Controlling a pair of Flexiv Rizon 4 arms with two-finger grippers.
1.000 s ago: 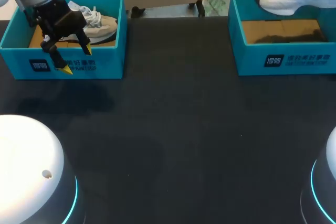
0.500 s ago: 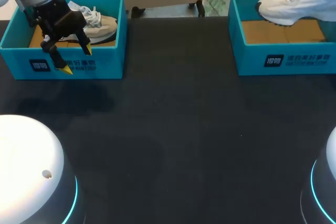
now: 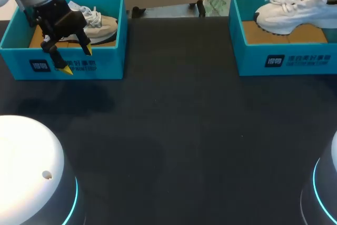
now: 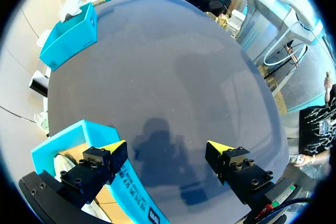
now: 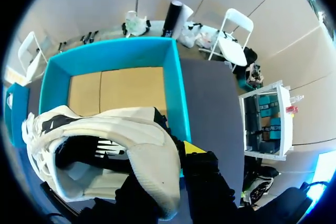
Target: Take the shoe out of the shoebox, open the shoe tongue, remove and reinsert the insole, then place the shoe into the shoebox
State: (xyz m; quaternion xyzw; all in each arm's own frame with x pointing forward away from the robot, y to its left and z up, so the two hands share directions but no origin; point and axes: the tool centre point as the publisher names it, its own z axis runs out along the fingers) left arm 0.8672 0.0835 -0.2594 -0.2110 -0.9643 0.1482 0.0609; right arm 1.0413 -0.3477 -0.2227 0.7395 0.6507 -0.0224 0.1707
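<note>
Mainly, key relation: white shoe (image 3: 295,10) hung over right shoebox (image 3: 284,59), long axis left-right, toe left, heel right at the right gripper (image 5: 184,153); bare table (image 3: 184,130) lay near and left of that box.
Right gripper: clamped on the shoe's heel collar, one finger apparently inside.
Left gripper (image 3: 77,60): fingers spread, holding nothing, over the near wall of left shoebox (image 3: 105,69), well apart from the white shoe.
Nearer arm: right, by far.
Left shoebox contents: beige shoe (image 3: 102,25), untouched.
Hidden: right gripper's second yellow tip was behind the heel; right arm cut off in head view; sole touching box floor or not, couldn't tell; insole not visible.
</note>
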